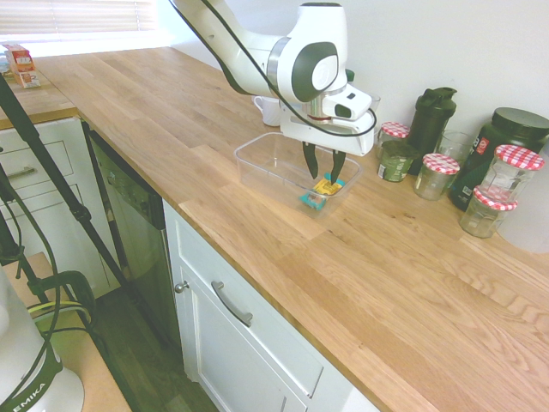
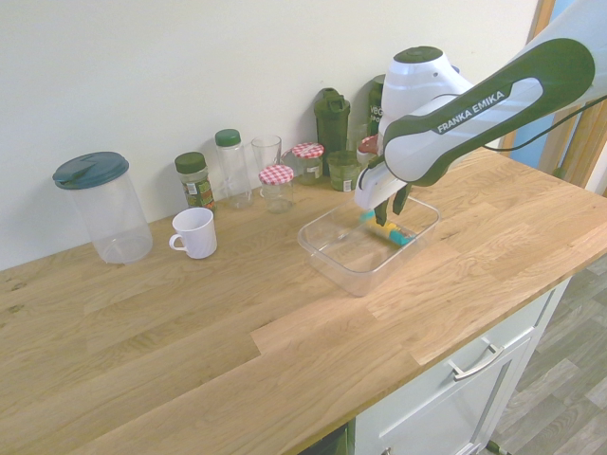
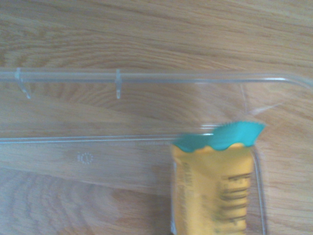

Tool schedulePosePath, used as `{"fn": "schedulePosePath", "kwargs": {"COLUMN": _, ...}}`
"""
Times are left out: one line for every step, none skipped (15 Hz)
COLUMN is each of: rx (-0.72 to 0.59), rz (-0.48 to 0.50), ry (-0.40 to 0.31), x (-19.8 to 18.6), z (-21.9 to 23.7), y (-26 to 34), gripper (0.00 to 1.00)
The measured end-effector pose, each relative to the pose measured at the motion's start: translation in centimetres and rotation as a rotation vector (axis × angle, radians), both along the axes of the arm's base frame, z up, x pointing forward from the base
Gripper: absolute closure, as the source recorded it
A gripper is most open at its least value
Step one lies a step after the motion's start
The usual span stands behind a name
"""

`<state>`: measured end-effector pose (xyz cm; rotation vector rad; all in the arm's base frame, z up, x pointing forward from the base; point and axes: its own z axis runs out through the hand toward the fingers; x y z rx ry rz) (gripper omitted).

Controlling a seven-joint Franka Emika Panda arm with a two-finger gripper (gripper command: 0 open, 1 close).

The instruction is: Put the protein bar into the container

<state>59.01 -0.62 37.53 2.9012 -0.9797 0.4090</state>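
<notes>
I see the gripper (image 1: 323, 169) down inside the container (image 1: 257, 162), a clear tub sitting on the wooden countertop (image 1: 412, 283). Its fingers (image 1: 309, 160) are spread a little, one on each side of the protein bar (image 1: 322, 190); from the exterior views I can't quite tell whether they touch the wrapper. The bar lies inside the tub at the end nearest the jars with red-checked lids (image 1: 437, 173), close to the tub's short wall. From the second exterior view I make out the bar (image 2: 391, 231) under the gripper (image 2: 386, 205), teal ends and yellow middle. In the wrist view the bar (image 3: 212, 186) shows with its teal crimped end towards the container (image 3: 146, 77) rim. A white mug (image 2: 194, 232) stands well apart from the tub.
</notes>
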Motion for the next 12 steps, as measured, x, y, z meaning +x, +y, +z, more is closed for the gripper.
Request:
{"fn": "schedulePosePath", "kwargs": {"rx": 0.0, "rz": 0.0, "ry": -0.002, "x": 0.1, "z": 0.1, "y": 0.0, "gripper": 0.0}}
{"fn": "schedulePosePath", "kwargs": {"rx": 0.0, "rz": 0.0, "ry": -0.005, "x": 0.1, "z": 0.3, "y": 0.0, "gripper": 0.0}}
{"fn": "schedulePosePath", "kwargs": {"rx": 0.0, "rz": 0.001, "ry": -0.009, "x": 0.2, "z": 0.4, "y": 0.0, "gripper": 0.0}}
{"fn": "schedulePosePath", "kwargs": {"rx": 0.0, "rz": 0.002, "ry": -0.014, "x": 0.2, "z": 0.7, "y": 0.1, "gripper": 0.0}}
{"fn": "schedulePosePath", "kwargs": {"rx": 0.001, "rz": 0.003, "ry": -0.023, "x": 0.2, "z": 1.2, "y": 0.2, "gripper": 0.0}}
{"fn": "schedulePosePath", "kwargs": {"rx": 0.005, "rz": 0.001, "ry": -0.036, "x": 0.1, "z": 2.0, "y": 0.3, "gripper": 0.0}}
{"fn": "schedulePosePath", "kwargs": {"rx": 0.011, "rz": 0.0, "ry": -0.053, "x": -0.1, "z": 3.1, "y": 0.4, "gripper": 0.0}}
{"fn": "schedulePosePath", "kwargs": {"rx": 0.019, "rz": -0.002, "ry": -0.072, "x": -0.6, "z": 4.3, "y": 0.5, "gripper": 0.0}}
{"fn": "schedulePosePath", "kwargs": {"rx": 0.029, "rz": -0.004, "ry": -0.084, "x": -1.3, "z": 5.3, "y": 0.8, "gripper": 0.0}}
{"fn": "schedulePosePath", "kwargs": {"rx": 0.045, "rz": -0.007, "ry": -0.093, "x": -2.2, "z": 6.0, "y": 0.9, "gripper": 0.0}}
{"fn": "schedulePosePath", "kwargs": {"rx": 0.064, "rz": -0.012, "ry": -0.103, "x": -3.3, "z": 6.7, "y": 1.1, "gripper": 0.0}}
{"fn": "schedulePosePath", "kwargs": {"rx": 0.082, "rz": -0.02, "ry": -0.109, "x": -4.4, "z": 7.3, "y": 1.1, "gripper": 0.0}}
